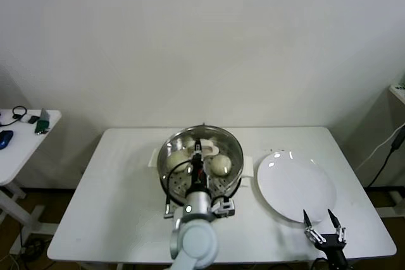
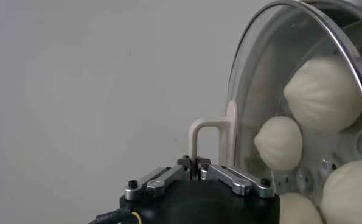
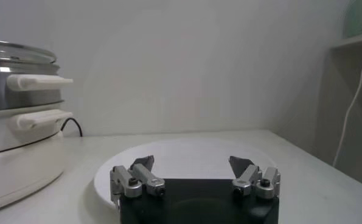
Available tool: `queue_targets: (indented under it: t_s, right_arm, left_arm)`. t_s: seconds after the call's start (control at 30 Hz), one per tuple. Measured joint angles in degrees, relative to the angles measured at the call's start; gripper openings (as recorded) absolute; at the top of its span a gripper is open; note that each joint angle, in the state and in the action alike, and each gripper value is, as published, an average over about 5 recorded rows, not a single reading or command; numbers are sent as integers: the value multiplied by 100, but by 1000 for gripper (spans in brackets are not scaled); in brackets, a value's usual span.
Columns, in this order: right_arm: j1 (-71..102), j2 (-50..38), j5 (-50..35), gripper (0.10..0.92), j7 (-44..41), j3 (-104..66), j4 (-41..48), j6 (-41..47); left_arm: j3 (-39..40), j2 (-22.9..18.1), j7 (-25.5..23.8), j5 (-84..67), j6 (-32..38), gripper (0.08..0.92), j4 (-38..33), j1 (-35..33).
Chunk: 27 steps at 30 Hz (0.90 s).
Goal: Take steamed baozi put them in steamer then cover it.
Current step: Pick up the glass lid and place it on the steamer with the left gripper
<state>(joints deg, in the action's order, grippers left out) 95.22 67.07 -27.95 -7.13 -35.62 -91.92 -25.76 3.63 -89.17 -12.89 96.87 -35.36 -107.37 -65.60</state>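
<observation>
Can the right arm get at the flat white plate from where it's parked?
Probably yes. The open right gripper sits at the round white plate's near rim; nothing lies between, and the plate is bare.

Even soft light; glare spots on plate (image 1: 294, 188); wrist foregrounds blurred.

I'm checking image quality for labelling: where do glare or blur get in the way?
Head view: bright ceiling-light spots glare on the white plate. Left wrist view: the glass lid sits close and soft-edged, with the baozi seen through it slightly hazy. Right wrist view: even lighting, the steamer sharp, the right gripper casting little shadow.
</observation>
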Motion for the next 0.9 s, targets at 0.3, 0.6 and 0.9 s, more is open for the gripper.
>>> queue_targets:
  t_s: [0.3,0.6,0.9]
  right_arm:
    - [-4,1,-22,823,0,-3,27,-54]
    - [0,-11,-28,823,-4,-3,40,-96]
    - [2,-40,-26,823,-53,2,14,-74]
  left_arm:
    - [-24,31,65,51,24,134,136,-23]
    - [-75,64,147,70,49,134,234,17]
    - [0,149,77,-20,22,192,149,2]
